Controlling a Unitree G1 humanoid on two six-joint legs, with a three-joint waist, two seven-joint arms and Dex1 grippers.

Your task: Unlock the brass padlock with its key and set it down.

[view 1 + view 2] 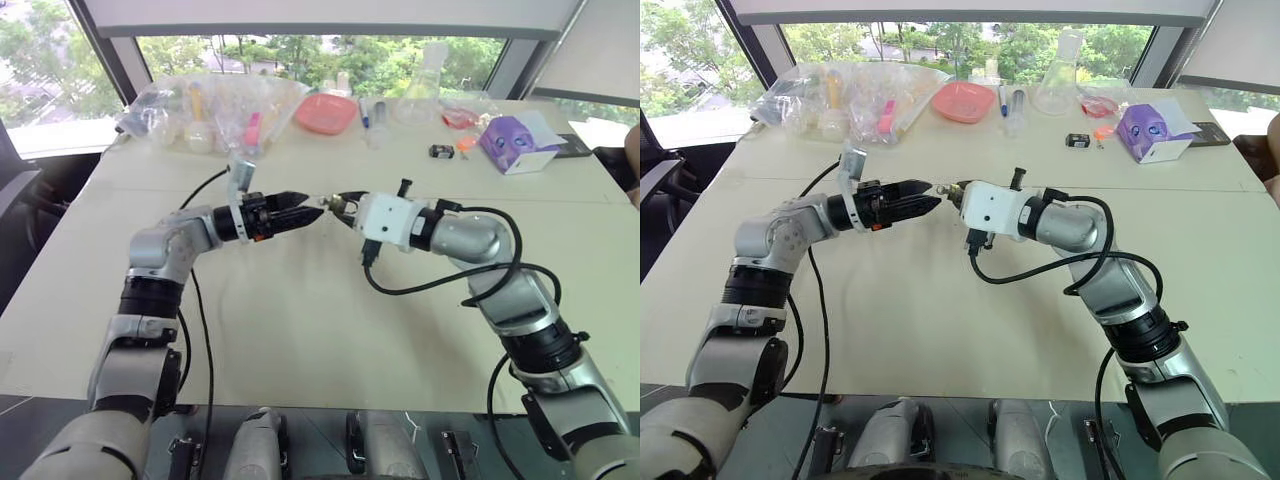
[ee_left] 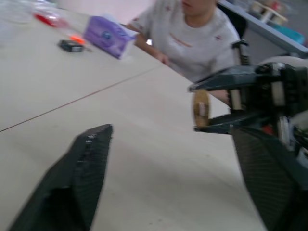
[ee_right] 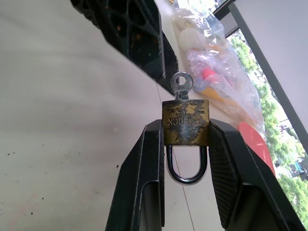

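Observation:
The brass padlock (image 3: 185, 122) hangs above the table, pinched by its sides in my right gripper (image 3: 185, 127), which is shut on it. Its silvery shackle (image 3: 186, 177) lies back between the fingers. The key (image 3: 182, 86) sticks out of the padlock's far end. My left gripper (image 1: 313, 212) points at it from the other side, level with it and tip to tip with the right gripper (image 1: 336, 204). In the left wrist view the left gripper's fingers (image 2: 86, 163) stand apart with nothing between them, and the padlock (image 2: 201, 108) sits just beyond them.
A person in a white shirt (image 2: 192, 33) sits at the table's right side. Along the far edge lie clear plastic bags (image 1: 210, 110), a pink tray (image 1: 326, 112), a glass flask (image 1: 420, 90), a small black block (image 1: 441, 151) and a purple box (image 1: 515, 143). Black cables (image 1: 420, 285) trail from both wrists.

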